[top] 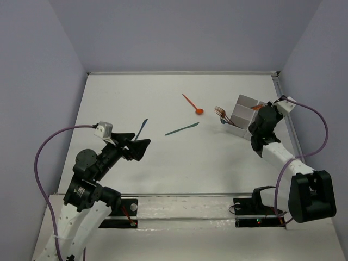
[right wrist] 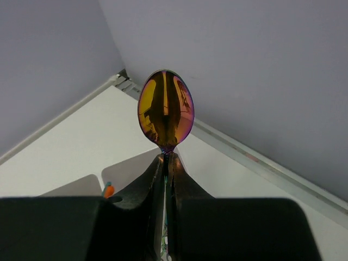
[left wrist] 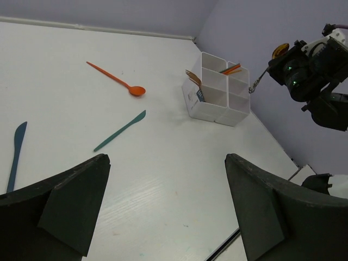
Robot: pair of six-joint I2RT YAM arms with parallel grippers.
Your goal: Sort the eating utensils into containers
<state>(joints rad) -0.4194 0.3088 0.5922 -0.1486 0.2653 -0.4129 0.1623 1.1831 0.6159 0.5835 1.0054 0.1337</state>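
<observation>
My right gripper [right wrist: 167,157] is shut on a shiny copper spoon [right wrist: 165,110], bowl sticking out past the fingertips. In the top view it [top: 265,113] hovers over the right side of the white six-compartment tray [top: 240,116]. The tray [left wrist: 217,89] holds copper forks [left wrist: 193,77], a blue utensil and orange utensils [left wrist: 231,69]. An orange spoon [top: 193,104], a teal knife [top: 181,129] and a blue knife [top: 142,129] lie on the table. My left gripper [top: 137,145] is open and empty, above the table near the blue knife [left wrist: 16,155].
The table [top: 163,163] is white, walled by lilac panels at left, back and right. A metal rail [top: 185,196] runs along the near edge. Purple cables [top: 49,144] loop from both arms.
</observation>
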